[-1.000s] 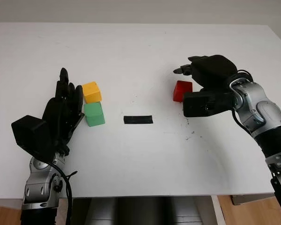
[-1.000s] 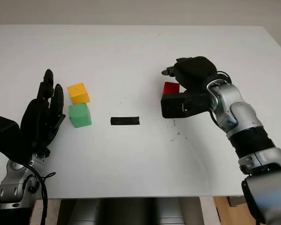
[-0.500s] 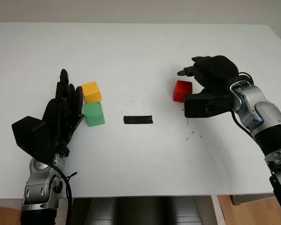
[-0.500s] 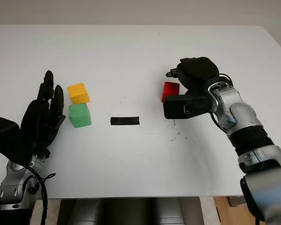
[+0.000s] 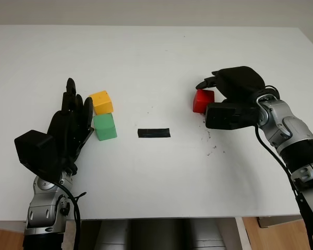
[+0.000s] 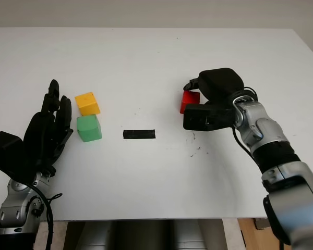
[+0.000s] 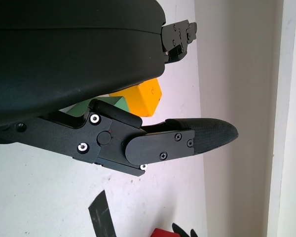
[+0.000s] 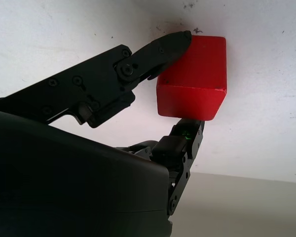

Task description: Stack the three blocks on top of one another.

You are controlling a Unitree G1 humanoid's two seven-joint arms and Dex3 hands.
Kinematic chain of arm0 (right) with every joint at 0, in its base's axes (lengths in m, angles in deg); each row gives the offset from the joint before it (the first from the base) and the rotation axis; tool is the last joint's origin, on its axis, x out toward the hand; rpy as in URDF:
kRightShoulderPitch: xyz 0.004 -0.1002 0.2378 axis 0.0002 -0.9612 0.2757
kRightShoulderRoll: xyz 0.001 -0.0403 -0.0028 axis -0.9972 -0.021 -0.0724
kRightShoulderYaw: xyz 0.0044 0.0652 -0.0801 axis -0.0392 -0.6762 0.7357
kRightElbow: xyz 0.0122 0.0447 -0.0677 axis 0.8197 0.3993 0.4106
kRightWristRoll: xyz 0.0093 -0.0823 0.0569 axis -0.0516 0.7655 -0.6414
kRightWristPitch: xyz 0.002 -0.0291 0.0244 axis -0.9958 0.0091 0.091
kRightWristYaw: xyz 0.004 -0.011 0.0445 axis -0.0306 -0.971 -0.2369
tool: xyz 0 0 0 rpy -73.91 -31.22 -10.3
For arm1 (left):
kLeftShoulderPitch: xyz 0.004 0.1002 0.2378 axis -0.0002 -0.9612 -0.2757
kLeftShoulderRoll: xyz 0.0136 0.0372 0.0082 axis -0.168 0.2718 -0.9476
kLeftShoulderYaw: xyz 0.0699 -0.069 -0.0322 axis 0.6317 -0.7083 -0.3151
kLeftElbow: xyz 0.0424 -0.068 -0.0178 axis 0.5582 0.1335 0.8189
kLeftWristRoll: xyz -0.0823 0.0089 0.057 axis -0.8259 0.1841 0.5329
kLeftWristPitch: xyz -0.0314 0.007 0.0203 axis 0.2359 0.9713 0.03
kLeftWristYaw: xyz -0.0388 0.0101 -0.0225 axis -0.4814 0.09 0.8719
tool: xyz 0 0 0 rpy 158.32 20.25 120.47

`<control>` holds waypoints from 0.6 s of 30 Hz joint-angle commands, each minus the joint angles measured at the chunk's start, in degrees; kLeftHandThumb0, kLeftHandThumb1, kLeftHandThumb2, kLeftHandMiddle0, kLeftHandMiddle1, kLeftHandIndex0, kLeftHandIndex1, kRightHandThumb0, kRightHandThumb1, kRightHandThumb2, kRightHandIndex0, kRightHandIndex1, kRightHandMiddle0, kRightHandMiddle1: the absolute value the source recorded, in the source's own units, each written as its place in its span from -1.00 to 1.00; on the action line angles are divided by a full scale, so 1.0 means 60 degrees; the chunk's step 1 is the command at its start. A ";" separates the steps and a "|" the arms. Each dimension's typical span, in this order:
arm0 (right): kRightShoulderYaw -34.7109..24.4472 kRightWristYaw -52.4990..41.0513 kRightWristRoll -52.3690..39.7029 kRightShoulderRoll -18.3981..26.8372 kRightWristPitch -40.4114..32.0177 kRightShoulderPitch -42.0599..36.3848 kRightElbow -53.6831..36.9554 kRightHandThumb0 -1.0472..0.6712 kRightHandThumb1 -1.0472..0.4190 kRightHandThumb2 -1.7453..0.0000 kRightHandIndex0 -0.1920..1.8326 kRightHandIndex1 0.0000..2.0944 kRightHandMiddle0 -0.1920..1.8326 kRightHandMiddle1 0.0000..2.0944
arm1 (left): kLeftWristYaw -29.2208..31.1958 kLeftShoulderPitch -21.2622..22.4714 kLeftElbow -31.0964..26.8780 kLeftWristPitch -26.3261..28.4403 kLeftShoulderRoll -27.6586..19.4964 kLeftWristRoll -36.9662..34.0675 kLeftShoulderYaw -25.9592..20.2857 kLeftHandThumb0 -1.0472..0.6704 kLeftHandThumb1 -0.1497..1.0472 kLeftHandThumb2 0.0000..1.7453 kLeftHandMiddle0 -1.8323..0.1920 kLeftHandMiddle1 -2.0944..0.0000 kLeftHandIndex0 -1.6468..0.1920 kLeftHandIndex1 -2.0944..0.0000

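Fingers [image 8: 160, 47] of the right hand [image 5: 235, 86] are closing around the red block [image 5: 203, 100] mid-table, far from edges; left hand [image 5: 68, 125] open beside the green block [image 5: 105, 126].

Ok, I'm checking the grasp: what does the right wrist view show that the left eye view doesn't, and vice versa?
Right wrist view: fingers closing in on opposite sides of the red block. Left eye view: yellow block next to green block, a black strip, and the open left hand beside them. Shared: the red block on the table, the right hand around it.
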 commanded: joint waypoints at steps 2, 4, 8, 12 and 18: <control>0.0058 0.0434 0.0019 -0.0078 0.0254 0.0123 0.0319 -0.28 -0.74 0.93 -0.31 -0.90 -0.01 -0.70 | -0.0070 -0.0030 -0.0162 0.0002 0.0082 0.0057 0.0073 -0.63 1.00 -0.40 1.00 0.98 1.00 0.96; 0.0119 0.0679 0.0053 -0.0063 0.0467 0.0161 0.0520 -0.24 -0.78 0.94 -0.27 -0.93 -0.10 -0.39 | -0.0089 -0.0020 -0.0161 0.0000 0.0089 0.0067 0.0080 -0.64 1.00 -0.41 1.00 0.97 0.99 0.96; 0.0232 0.1088 0.0171 -0.0057 0.0718 0.0265 0.0817 -0.20 -0.82 0.94 -0.21 -0.93 -0.21 -0.03 | -0.0058 -0.0009 -0.0113 -0.0065 0.0055 0.0084 0.0103 -0.63 1.00 -0.41 1.00 0.98 1.00 0.96; 0.0330 0.1360 0.0236 -0.0031 0.0880 0.0363 0.1034 -0.19 -0.81 0.94 -0.20 -0.93 -0.24 0.02 | -0.0096 -0.0023 -0.0112 -0.0098 0.0088 0.0083 0.0110 -0.63 1.00 -0.41 1.00 0.97 0.99 0.97; 0.0215 0.1507 0.0071 0.0064 0.1104 0.0416 0.0900 -0.17 -0.78 0.94 -0.17 -0.93 -0.19 -0.08 | -0.0127 -0.0007 -0.0148 -0.0009 0.0116 0.0060 0.0126 -0.63 1.00 -0.41 1.00 0.96 0.99 0.96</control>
